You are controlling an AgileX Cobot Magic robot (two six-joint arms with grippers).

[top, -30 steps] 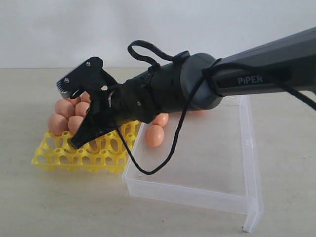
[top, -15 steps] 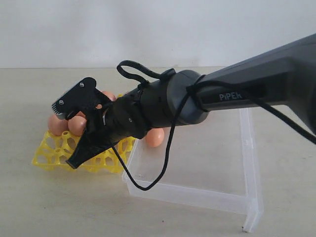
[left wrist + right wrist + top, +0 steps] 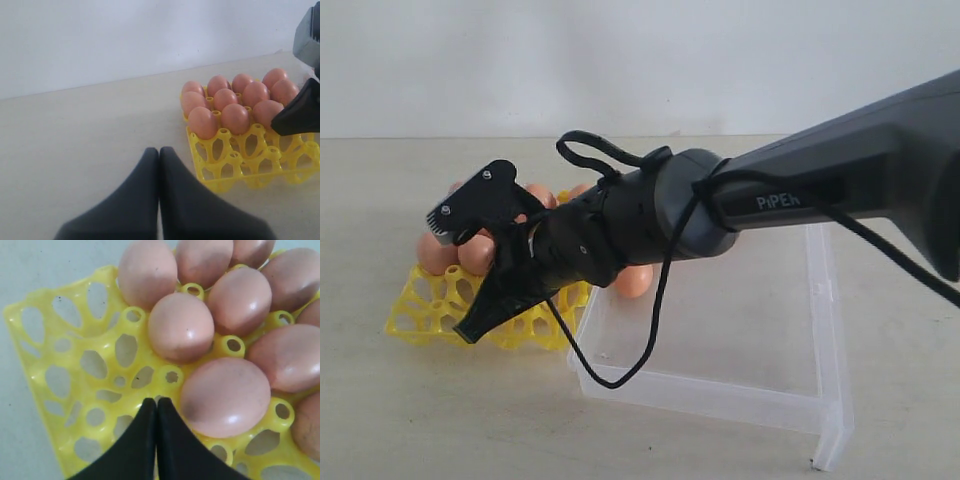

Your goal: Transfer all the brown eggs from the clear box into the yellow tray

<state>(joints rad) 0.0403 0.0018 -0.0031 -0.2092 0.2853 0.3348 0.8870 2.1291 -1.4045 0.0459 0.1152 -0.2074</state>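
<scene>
The yellow tray (image 3: 420, 315) lies left of the clear box (image 3: 720, 398). Several brown eggs (image 3: 436, 252) fill the tray's far cups, while the near cups are bare. One brown egg (image 3: 633, 282) shows in the box behind my right arm, which hides the rest of that corner. My right gripper (image 3: 470, 328) reaches across from the right and hangs shut and empty over the tray's near cups. In the right wrist view its tips (image 3: 156, 401) sit just beside an egg (image 3: 225, 397) in the tray (image 3: 65, 355). My left gripper (image 3: 159, 150) is shut and empty, well above the table, short of the tray (image 3: 235, 172) and its eggs (image 3: 235, 117).
The right arm's black cable (image 3: 620, 375) loops down over the box's near left corner. The box's flange and leg (image 3: 830, 440) stick out at the near right. A pale wall stands behind the beige table (image 3: 440, 420).
My right arm has moved lower over the tray's near cups, jaws shut throughout. Over the last half second it has barely moved.
</scene>
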